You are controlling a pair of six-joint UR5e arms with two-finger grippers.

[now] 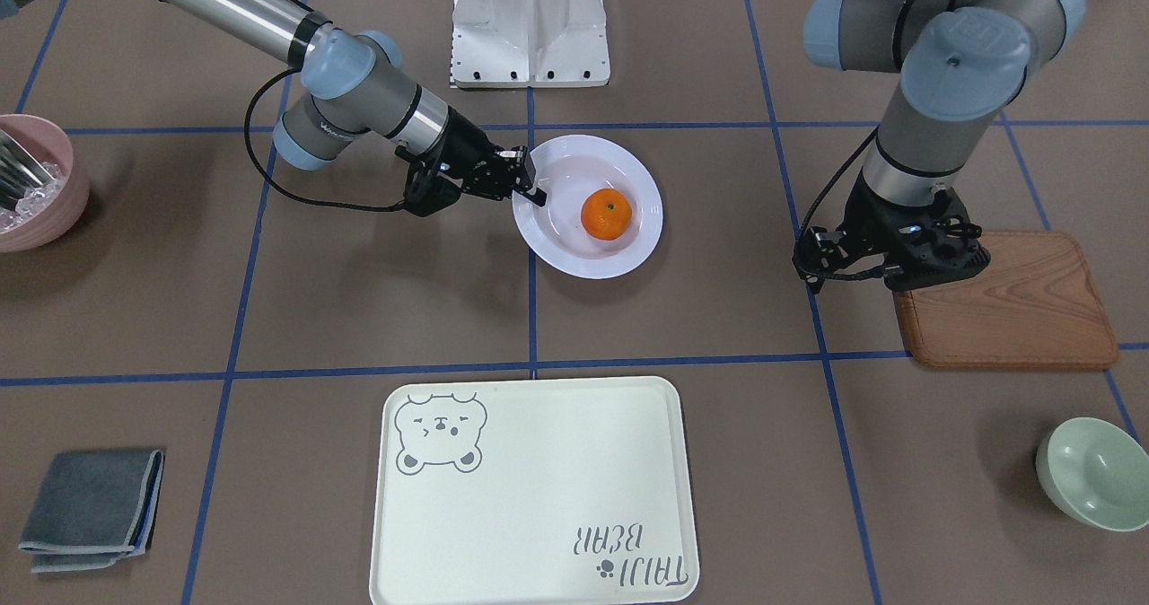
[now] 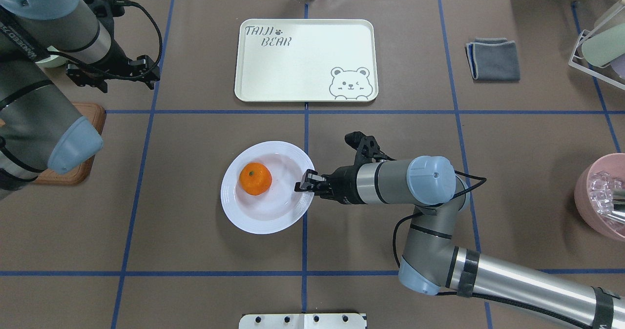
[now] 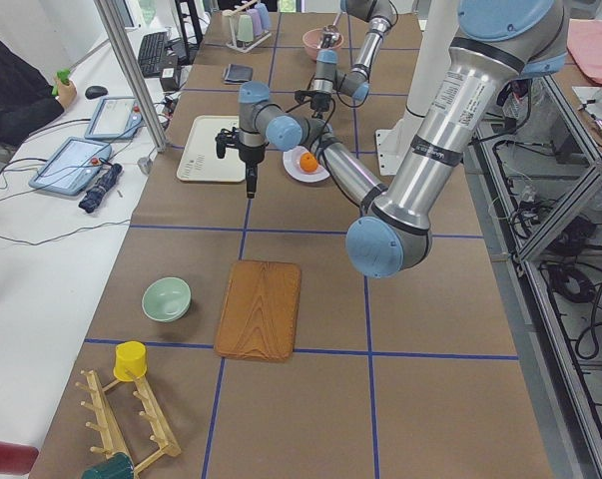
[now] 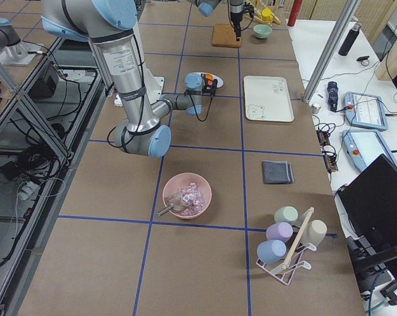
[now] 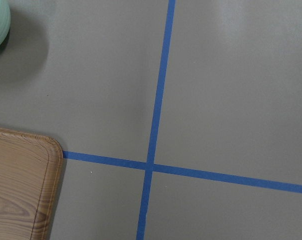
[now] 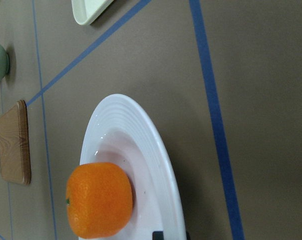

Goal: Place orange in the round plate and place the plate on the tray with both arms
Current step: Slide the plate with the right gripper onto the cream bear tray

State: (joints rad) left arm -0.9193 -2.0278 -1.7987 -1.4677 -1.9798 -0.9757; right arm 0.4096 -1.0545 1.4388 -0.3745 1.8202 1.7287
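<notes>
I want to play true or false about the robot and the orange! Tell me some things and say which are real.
1. The orange sits in the round plate. True.
2. The round plate is on the tray. False: it rests on the table, apart from the tray.
3. The right gripper is at the plate's rim. True.
4. The left gripper holds the orange. False: it hangs over the table near the wooden board, far from the orange.
</notes>
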